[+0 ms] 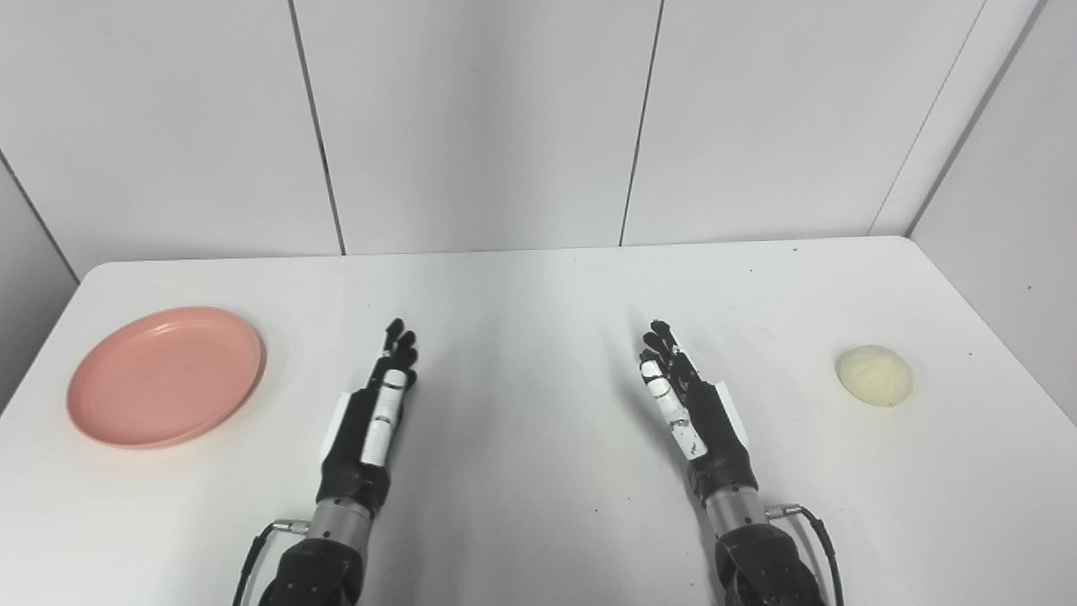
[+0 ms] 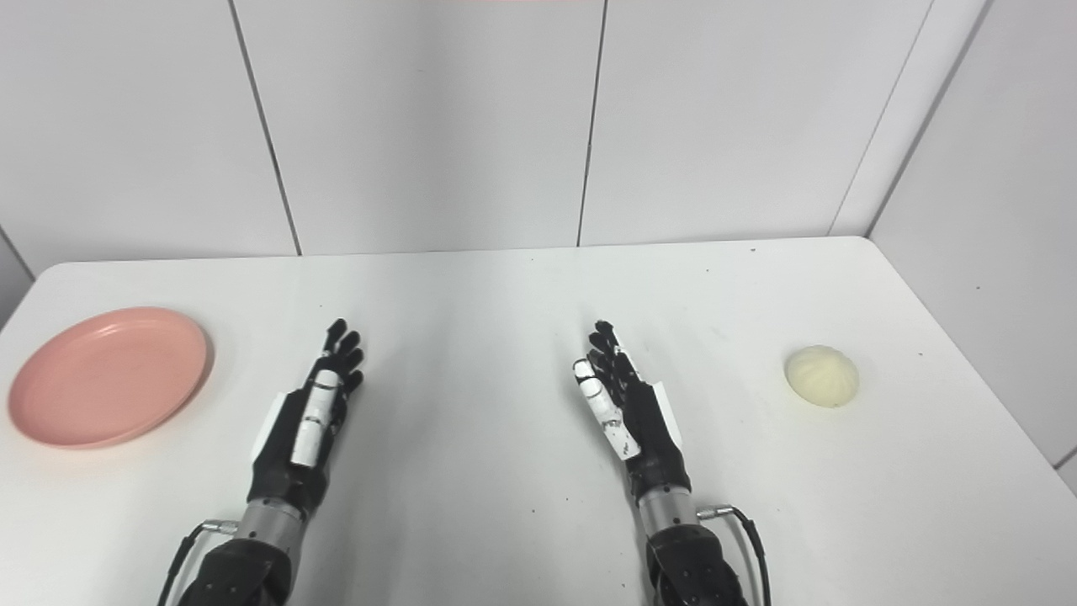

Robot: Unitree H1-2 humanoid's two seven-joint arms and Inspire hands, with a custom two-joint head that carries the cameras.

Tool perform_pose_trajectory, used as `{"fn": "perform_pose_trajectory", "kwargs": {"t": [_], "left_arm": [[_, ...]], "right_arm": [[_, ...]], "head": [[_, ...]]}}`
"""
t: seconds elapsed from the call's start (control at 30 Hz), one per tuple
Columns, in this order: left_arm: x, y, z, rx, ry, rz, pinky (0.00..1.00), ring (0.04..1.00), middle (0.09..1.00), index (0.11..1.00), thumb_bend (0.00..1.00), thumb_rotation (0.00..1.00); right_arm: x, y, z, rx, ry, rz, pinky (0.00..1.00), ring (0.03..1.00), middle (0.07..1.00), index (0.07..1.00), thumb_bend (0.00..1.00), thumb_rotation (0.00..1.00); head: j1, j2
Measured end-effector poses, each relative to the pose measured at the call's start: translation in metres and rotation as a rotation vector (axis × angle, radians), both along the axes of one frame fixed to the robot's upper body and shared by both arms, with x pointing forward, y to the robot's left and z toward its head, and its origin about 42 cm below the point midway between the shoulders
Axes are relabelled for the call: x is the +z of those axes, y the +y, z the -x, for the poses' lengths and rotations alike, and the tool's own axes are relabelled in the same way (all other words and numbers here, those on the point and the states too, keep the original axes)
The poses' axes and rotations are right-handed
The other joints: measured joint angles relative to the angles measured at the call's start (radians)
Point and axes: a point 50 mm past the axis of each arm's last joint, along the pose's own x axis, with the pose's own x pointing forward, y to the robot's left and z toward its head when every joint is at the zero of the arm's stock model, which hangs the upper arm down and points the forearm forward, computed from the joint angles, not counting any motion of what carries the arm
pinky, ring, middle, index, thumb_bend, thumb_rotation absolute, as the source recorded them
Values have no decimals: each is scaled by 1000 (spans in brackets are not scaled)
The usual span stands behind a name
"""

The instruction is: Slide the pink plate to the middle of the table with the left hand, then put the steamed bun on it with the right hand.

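Note:
The pink plate (image 1: 166, 374) lies flat near the table's left edge, with nothing on it. A pale cream steamed bun (image 1: 874, 375) sits far to the right on the white table (image 1: 538, 286). My left hand (image 1: 379, 411) rests open over the table to the right of the plate, fingers stretched forward, holding nothing. My right hand (image 1: 686, 402) is open too, palm turned inward, well to the left of the bun and apart from it.
White wall panels stand behind the table's far edge. A side wall (image 1: 1010, 210) runs close along the table's right edge. Cables trail from both wrists at the bottom of the picture.

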Motion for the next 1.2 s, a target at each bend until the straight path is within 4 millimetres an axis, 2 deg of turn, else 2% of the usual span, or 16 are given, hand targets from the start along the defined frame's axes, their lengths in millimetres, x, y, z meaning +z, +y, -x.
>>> {"fn": "perform_pose_trajectory", "kwargs": {"t": [0.2,0.27,0.63,0.8,1.2], "left_arm": [[0,2,-1,27,12,62,1000,1000,1000,1000,542,975],[0,2,-1,24,11,65,1000,1000,1000,1000,522,937],[6,3,1,17,-98,174,1000,1000,1000,1000,503,894],[7,4,2,48,-118,178,1000,1000,1000,1000,462,989],[5,1,3,61,-74,168,1000,1000,1000,1000,466,1000]], "right_arm": [[0,0,0,0,2,-2,920,919,937,950,539,871],[0,1,0,2,3,-3,922,922,939,956,537,882],[0,1,0,1,5,-4,910,912,932,950,548,864],[-1,0,0,-10,4,-7,907,901,928,944,560,863],[0,0,0,-12,-2,-21,898,892,924,944,566,861]], "head": [[-15,-3],[-14,-5],[-11,-2],[-5,0],[14,-5]]}}
